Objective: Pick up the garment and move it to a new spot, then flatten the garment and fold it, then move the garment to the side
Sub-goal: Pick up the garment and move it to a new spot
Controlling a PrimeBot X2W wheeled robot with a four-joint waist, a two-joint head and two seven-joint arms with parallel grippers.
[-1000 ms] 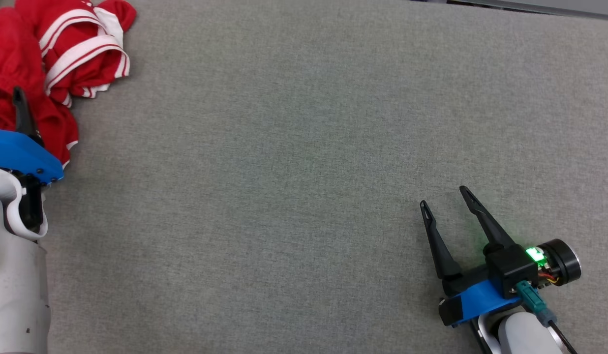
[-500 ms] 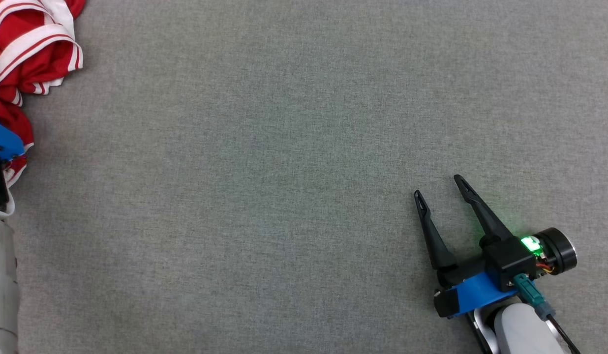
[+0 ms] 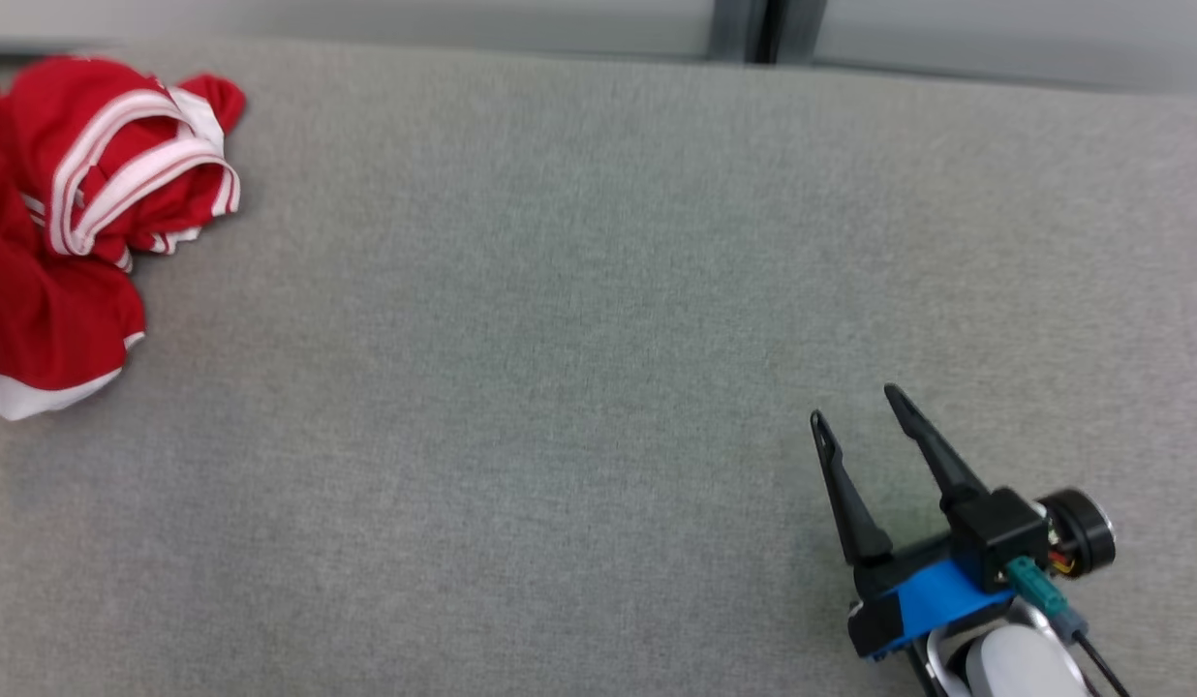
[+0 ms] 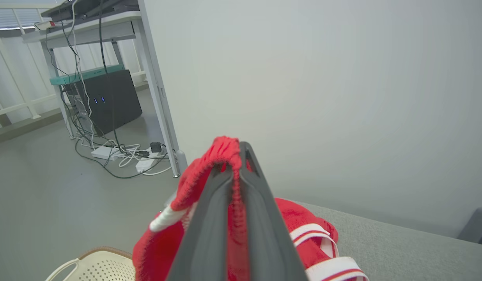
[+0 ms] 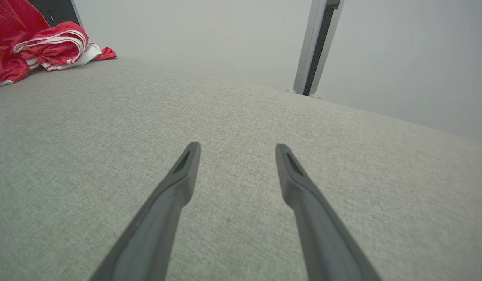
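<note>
- The left gripper (image 4: 237,156) has its two fingers clamped together on a fold of the red garment (image 4: 303,222). In the left wrist view a ridge of red knit runs up between them and bulges over the tips, so the pinch is on gathered cloth, not a single layer.
- A bunched fold suits these narrow fingers, since it is less likely to slip out than flat fabric. The grip looks meant for the lift that opens the task.
- Below the fingers the rest of the garment is crumpled at the far left of the grey table (image 3: 560,339). The head view shows striped white bands looped on top and a white hem toward the robot. Only the pinched fold has clearly left the surface.
- The right gripper (image 3: 853,405) has its fingers spread wide and holds nothing. It sits low over bare table at the near right, well apart from the garment, and is probably waiting to take a second corner once the cloth arrives.
- The bare middle of the table between the two grippers seems the likely new spot.
- A cream perforated basket (image 4: 104,265) sits below the table's left edge, just beside the garment. With one pinch point, loose cloth could trail over that edge.
- Farther out stand a desk with cables (image 4: 89,31) and a pale wall with a dark post (image 5: 315,47).
</note>
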